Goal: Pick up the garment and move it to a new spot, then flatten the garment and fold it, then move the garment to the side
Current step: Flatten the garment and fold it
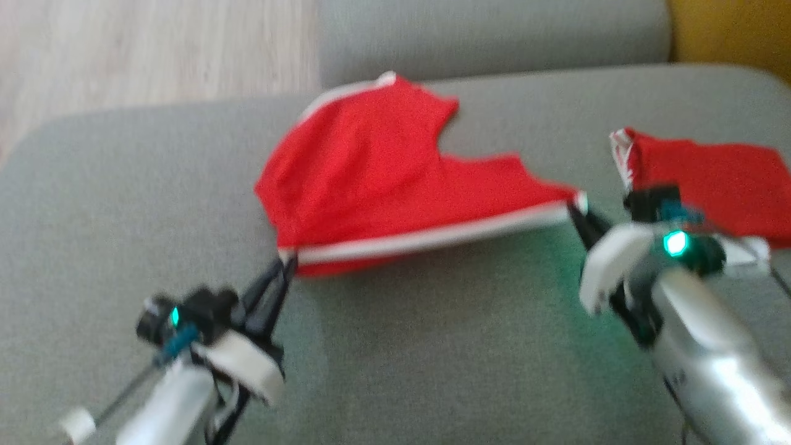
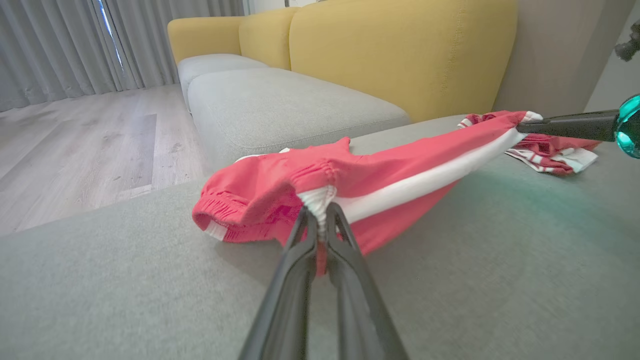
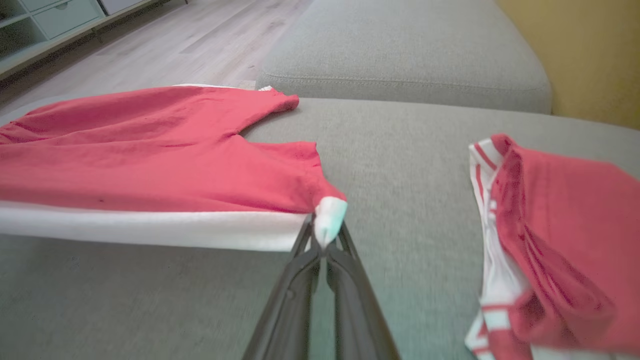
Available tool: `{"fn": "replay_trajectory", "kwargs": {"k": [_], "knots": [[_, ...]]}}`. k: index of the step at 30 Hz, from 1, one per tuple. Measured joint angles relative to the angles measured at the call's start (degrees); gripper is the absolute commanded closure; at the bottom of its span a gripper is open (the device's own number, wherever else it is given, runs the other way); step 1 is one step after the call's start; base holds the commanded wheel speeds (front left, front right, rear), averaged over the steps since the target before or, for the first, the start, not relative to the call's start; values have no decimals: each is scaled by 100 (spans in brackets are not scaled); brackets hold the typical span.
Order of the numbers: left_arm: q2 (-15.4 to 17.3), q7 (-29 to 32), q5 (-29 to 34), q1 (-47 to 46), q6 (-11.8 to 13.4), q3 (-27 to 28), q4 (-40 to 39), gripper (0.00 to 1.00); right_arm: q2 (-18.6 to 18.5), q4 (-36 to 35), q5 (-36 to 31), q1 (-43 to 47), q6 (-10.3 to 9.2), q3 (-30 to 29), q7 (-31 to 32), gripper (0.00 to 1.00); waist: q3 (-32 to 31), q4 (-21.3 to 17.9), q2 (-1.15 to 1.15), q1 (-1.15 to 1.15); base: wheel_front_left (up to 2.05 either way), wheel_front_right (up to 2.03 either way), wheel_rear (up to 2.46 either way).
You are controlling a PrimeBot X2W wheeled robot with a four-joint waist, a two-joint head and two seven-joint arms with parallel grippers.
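Garment [image 1: 371,161] stretched between left end effector [image 1: 288,262] and right end effector [image 1: 575,210], each clamped on a corner, head view blurred

A home living room, seen across a sofa.
Broad grey seat cushions [image 2: 280,105] backed by yellow backrests [image 2: 400,55] form a long fabric sofa. A pale wood-look plank floor [image 2: 90,140] runs off to the left, with grey floor-length curtains [image 2: 50,45] hanging beyond it. A low pale cabinet with drawers [image 3: 55,20] stands at the floor's far edge. A red garment [image 1: 371,167] sprawls over the near cushion.
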Motion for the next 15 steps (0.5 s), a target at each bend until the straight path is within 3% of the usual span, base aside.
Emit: {"fn": "replay_trajectory", "kwargs": {"k": [7,15], "knots": [[3,0,55,806,264,-13,-639,100,-457,-1176,369,1338,0,-223,202,100,-522,-26,0,0,0,0,0],[59,27,57,1523,517,-137,-1255,100,-509,-2617,-42,2683,0,-1365,698,100,-696,-28,0,1,0,0,0]]}}
